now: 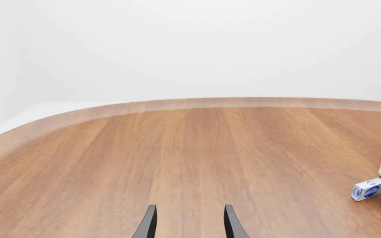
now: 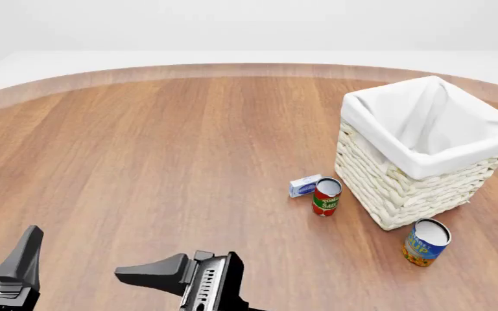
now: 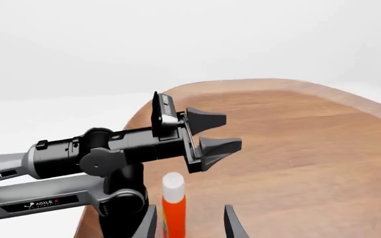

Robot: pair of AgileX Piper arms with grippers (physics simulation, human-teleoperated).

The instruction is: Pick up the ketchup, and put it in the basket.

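The ketchup [image 3: 173, 206] stands upright beyond the right hand's [image 3: 189, 223] open fingers — not grasped

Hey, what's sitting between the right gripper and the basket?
In the front view, a red-and-green can and a small blue-and-white box lie between the right gripper and the basket; otherwise bare wood.
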